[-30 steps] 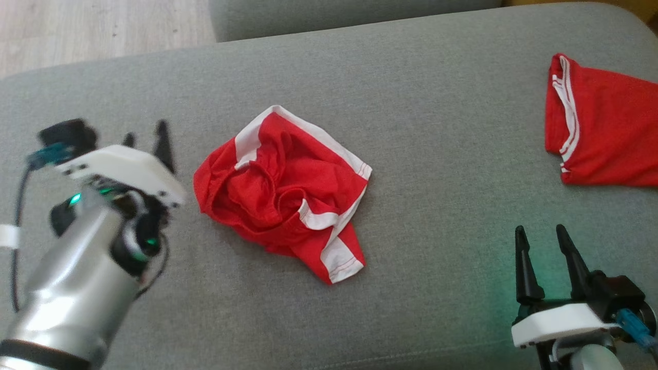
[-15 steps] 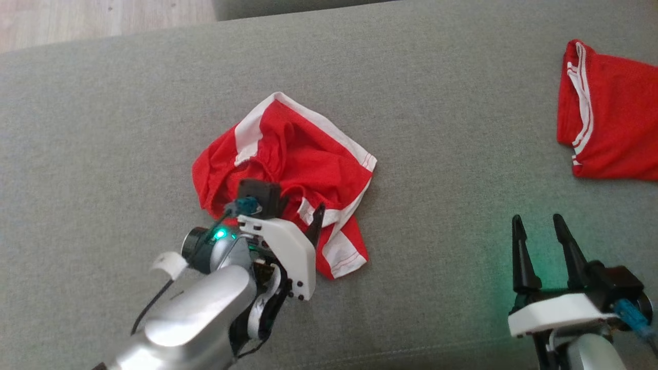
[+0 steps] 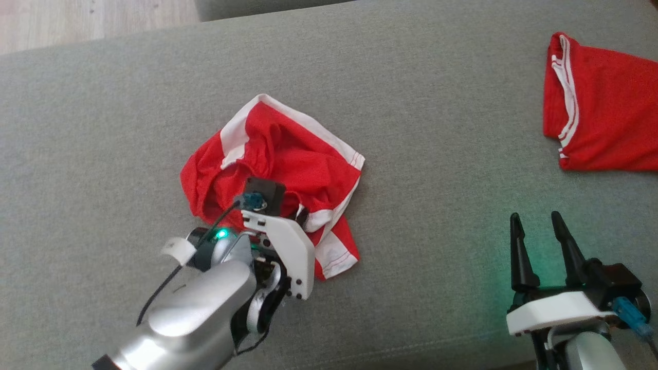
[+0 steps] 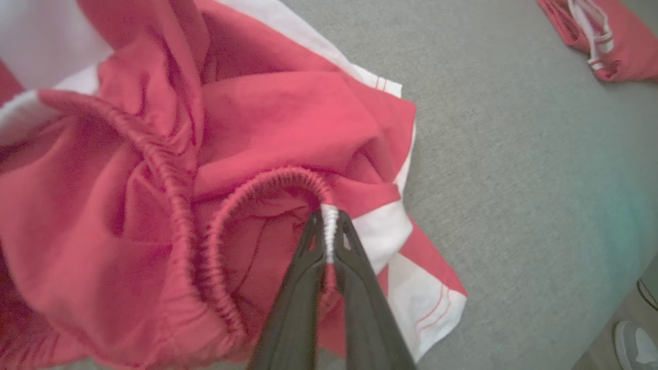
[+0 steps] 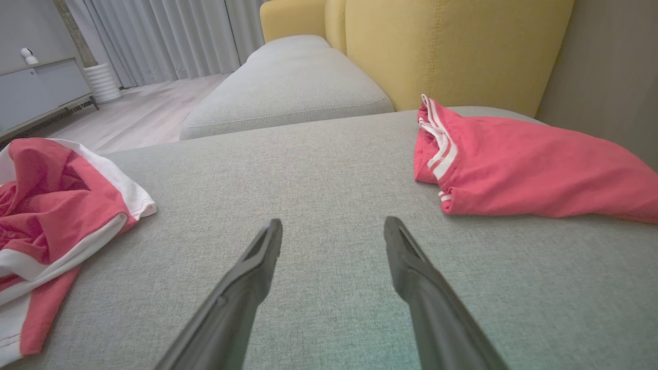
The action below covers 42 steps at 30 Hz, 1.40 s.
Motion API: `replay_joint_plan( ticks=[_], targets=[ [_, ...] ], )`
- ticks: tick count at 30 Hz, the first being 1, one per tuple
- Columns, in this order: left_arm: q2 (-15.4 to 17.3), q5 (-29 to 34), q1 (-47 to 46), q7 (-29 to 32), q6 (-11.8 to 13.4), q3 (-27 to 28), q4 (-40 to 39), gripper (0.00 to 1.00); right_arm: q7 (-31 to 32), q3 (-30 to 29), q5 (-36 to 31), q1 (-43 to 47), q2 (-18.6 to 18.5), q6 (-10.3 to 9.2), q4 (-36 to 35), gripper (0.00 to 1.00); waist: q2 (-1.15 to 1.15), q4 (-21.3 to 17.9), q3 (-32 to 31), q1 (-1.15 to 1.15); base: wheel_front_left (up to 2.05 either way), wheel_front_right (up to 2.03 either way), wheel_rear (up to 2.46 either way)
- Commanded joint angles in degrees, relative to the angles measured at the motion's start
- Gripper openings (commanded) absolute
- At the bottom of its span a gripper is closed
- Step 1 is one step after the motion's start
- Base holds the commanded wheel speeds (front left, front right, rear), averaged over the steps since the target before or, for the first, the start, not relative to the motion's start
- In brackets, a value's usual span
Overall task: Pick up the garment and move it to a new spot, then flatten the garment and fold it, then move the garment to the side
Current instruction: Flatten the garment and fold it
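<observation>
The garment point(image 3: 288, 164) is a crumpled pair of red shorts with white side stripes, lying mid-cushion; it also shows in the left wrist view point(image 4: 154, 169) and at the left edge of the right wrist view point(image 5: 56, 205). My left gripper point(image 3: 300, 216) reaches down onto its near part and, in the left wrist view, the gripper point(image 4: 329, 231) is shut on the elastic waistband where red meets white. My right gripper point(image 3: 537, 231) stands open above bare cushion at the lower right, its fingers point(image 5: 257, 257) spread with nothing between them.
A second red garment with white stripes point(image 3: 601, 118) lies flat at the far right of the grey sofa cushion point(image 3: 437, 154). A yellow backrest point(image 5: 452, 46) rises behind it. Wooden floor point(image 3: 77, 20) lies beyond the cushion's far left edge.
My left arm swung in from the left onto the garment and its jaws closed on the waistband. The head camera shifted slightly. The right arm has stayed put.
</observation>
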Motion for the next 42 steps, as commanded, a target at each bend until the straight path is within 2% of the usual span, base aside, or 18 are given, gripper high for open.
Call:
replay_joint_plan(
  ticks=[1,8,11,12,13,16,18,23,31,36,39,42],
  targets=[
    [0.61,-0.43,-2.6,-0.27,-0.13,2.4,-1.59,0.0,-0.62,1.51,0.24,-1.51,-0.42,0.39,-1.45,1.0,0.0,-0.11,-0.08,0.0,0.0,0.0,0.0],
    [2.85,-3.55,-8.7,-2.32,-1.78,10.05,-3.5,0.0,-0.62,1.87,0.4,-2.2,-0.42,0.39,-1.1,1.0,0.0,-1.62,-0.56,0.0,0.0,0.0,0.0],
    [3.47,-5.56,-13.41,-3.02,-4.53,13.97,-2.41,0.0,-0.62,2.82,0.4,-2.76,-0.42,0.39,-0.87,1.0,0.0,-2.98,-0.51,0.0,0.0,0.0,0.0],
    [3.21,-7.88,-16.08,-2.75,-6.9,16.36,-1.24,0.0,-0.62,3.35,0.65,-3.15,-0.42,0.39,-0.74,1.0,0.0,-4.25,-0.56,0.0,0.0,0.0,0.0],
    [3.28,-8.69,-17.46,-2.45,-8.06,17.21,-0.53,0.0,-0.62,3.62,0.78,-3.34,-0.42,0.39,-0.65,1.0,0.0,-4.95,-0.61,0.0,0.0,0.0,0.0],
    [3.15,-10.15,-21.29,-2.44,-10.75,19.24,1.87,0.0,-0.62,4.21,1.23,-3.62,-0.42,0.39,-0.29,1.0,0.0,-6.82,-0.84,0.0,0.0,0.0,0.0],
    [2.98,-10.24,-23.69,-3.13,-11.68,20.27,3.89,0.0,-0.62,4.72,1.36,-3.55,-0.42,0.39,-0.06,1.0,0.0,-7.97,-1.08,0.0,0.0,0.0,0.0],
    [1.32,-9.21,-29.04,-5.67,-13.89,21.1,9.03,0.0,-0.62,5.19,1.23,-3.24,-0.42,0.39,0.37,1.0,0.0,-10.14,-1.64,0.0,0.0,0.0,0.0],
    [-2.71,-10.69,-33.87,-11.22,-20.81,22.96,12.27,0.0,-0.62,4.58,0.99,-2.69,-0.42,0.39,0.12,1.0,0.0,-10.99,-1.72,0.0,0.0,0.0,0.0],
    [-5.45,-13.15,-29.97,-11.5,-24.77,21.59,9.72,0.0,-0.62,3.38,0.83,-1.96,-0.42,0.39,-0.09,1.0,0.0,-8.92,-1.68,0.0,0.0,0.0,0.0],
    [-6.48,-14.04,-25.4,-10.45,-25.84,19.1,5.67,0.0,-0.62,2.8,0.59,-1.94,-0.42,0.39,-0.32,1.0,0.0,-7.06,-1.56,0.0,0.0,0.0,0.0],
    [-6.19,-14.62,-18.58,-8.55,-26.28,15.23,-0.24,0.0,-0.62,1.9,0.35,-1.96,-0.42,0.39,-0.56,1.0,0.0,-5.11,-1.73,0.0,0.0,0.0,0.0]
  ],
)
